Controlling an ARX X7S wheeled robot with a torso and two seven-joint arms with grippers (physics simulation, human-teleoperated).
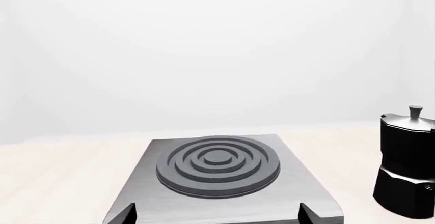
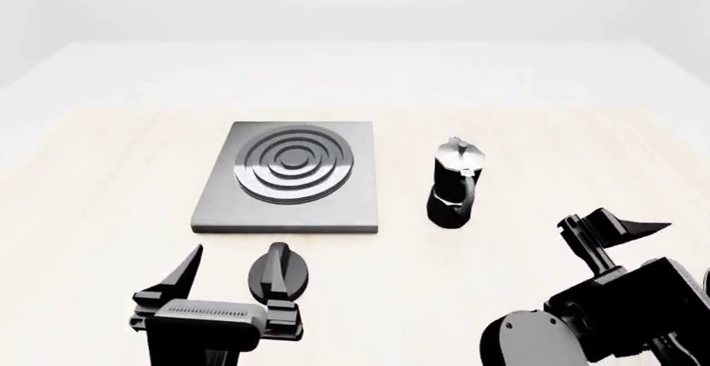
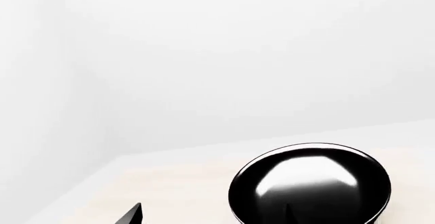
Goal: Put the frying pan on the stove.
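Okay, frying pan (image 3: 309, 183) sits on the bench just ahead of the right tool (image 3: 211, 215), whose jaws gape apart, as do the left tool's (image 1: 216, 216); looks rigid, glossy, probably slippery and handle-heavy (handle hidden), so take the handle

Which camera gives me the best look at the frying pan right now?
The right wrist view: the frying pan fills its lower part, glossy black rim and black shiny inside plain, though its near edge is cut off. The head view and left wrist view show no pan, only the stove and moka pot.
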